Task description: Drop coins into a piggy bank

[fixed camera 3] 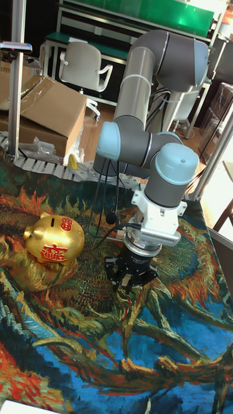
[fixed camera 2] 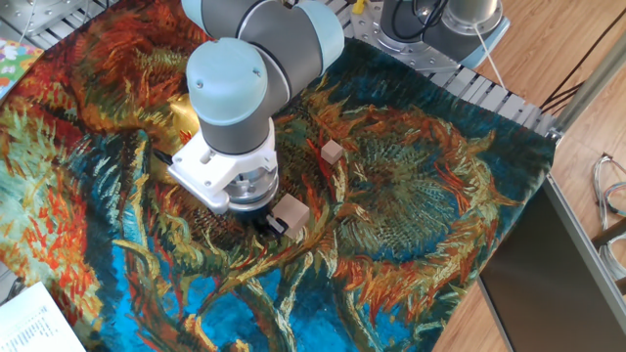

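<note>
The gold piggy bank [fixed camera 3: 55,240], with red markings and a slot on top, stands on the painted cloth to the left of the arm. In the fixed view only a sliver of the piggy bank [fixed camera 2: 180,108] shows behind the arm. My gripper [fixed camera 3: 131,278] points straight down, low over the cloth and well right of the bank. In the fixed view the gripper [fixed camera 2: 281,221] is right at a pale wooden cube [fixed camera 2: 291,209], with one black finger [fixed camera 2: 277,227] against the cube's near side. The other finger is hidden. No coins show.
A second, smaller wooden cube [fixed camera 2: 333,151] lies on the cloth beyond the gripper. The colourful cloth [fixed camera 2: 421,225] covers the table, and its right edge drops off near a dark panel [fixed camera 2: 533,264]. Cardboard boxes [fixed camera 3: 45,110] and a chair [fixed camera 3: 81,65] stand behind the table.
</note>
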`<move>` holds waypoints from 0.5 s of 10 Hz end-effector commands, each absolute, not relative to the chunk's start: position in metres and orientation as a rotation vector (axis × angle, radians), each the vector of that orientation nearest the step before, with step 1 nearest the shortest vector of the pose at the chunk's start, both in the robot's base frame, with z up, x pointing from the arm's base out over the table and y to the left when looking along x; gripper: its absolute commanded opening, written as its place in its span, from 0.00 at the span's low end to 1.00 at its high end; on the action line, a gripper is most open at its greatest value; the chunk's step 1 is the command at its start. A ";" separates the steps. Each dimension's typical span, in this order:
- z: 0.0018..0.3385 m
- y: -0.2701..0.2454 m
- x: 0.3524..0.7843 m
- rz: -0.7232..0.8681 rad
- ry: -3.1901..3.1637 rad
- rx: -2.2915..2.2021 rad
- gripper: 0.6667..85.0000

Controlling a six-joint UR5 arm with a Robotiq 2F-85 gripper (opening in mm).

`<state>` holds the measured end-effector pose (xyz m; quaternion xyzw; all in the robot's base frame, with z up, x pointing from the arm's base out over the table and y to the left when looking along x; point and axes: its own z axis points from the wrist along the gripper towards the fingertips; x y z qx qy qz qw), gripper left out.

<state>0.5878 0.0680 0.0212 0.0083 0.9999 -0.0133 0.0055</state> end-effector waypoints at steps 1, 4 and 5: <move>0.021 0.068 0.589 -0.022 3.125 0.056 0.39; 0.021 0.073 0.580 0.006 3.155 0.098 0.39; 0.020 0.076 0.578 0.017 3.163 0.108 0.39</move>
